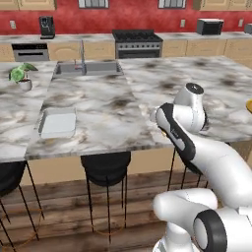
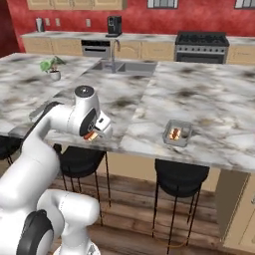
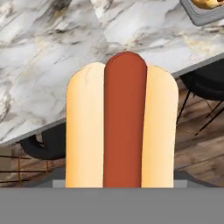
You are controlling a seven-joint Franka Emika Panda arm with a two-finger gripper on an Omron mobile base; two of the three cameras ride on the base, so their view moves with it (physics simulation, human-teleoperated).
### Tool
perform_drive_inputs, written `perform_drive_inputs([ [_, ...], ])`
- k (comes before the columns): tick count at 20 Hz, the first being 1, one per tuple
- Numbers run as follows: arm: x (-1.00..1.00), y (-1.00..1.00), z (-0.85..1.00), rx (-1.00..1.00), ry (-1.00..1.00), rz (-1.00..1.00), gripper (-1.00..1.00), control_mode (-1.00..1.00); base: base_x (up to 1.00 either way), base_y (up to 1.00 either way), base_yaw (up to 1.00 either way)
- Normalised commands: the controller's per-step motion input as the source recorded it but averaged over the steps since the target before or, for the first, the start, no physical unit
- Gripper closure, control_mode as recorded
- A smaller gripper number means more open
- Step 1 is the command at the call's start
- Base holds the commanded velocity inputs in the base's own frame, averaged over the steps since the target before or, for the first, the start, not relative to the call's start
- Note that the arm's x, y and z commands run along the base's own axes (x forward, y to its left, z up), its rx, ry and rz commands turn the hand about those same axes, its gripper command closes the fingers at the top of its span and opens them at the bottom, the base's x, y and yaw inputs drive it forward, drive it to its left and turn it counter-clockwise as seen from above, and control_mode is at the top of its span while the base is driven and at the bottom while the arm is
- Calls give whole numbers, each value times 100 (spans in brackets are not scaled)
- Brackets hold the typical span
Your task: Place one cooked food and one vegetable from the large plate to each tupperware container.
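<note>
A: Hand view first: what is closest?

B: A hot dog (image 3: 121,122), bun either side of a red sausage, standing up from the bottom edge at six o'clock. The jaws pinch it, though the bun hides the finger tips. In the right base view the gripper (image 2: 92,134) shows at the island's near edge with the orange-red of the hot dog under the hand.

A: And behind it?

B: The marble counter (image 3: 52,65) runs across the upper half, its near edge slanting. Below that edge are black stools (image 3: 205,85) and wood floor. At one o'clock, cut by the frame, sits the corner of a grey tray (image 3: 203,15) with food in it.

A: Same tray from the base?

B: Yes, in the right base view it rests on the counter at about three o'clock from the gripper, well apart. A second tray (image 1: 58,122), apparently bare, lies at nine o'clock in the left base view. At that view's right edge, a yellow sliver (image 1: 249,105) may be the big plate; I cannot tell.

A: Farther back?

B: A sink (image 2: 122,66), a potted plant (image 2: 52,68), then the stove (image 2: 201,46) against the red wall.
</note>
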Motion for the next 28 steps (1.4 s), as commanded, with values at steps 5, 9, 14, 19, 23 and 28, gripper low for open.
perform_drive_inputs([
  [5, 0, 0, 0, 0, 0, 0, 100, 100, 28, 100, 1],
  [9, 0, 0, 0, 0, 0, 0, 100, 100, 55, 100, 0],
  [14, 0, 0, 0, 0, 0, 0, 100, 100, 49, 100, 0],
  [19, 0, 0, 0, 0, 0, 0, 100, 100, 6, 76, 0],
  [23, 0, 0, 0, 0, 0, 0, 100, 100, 24, 4, 0],
  [28, 0, 0, 0, 0, 0, 0, 100, 100, 50, -10, 0],
])
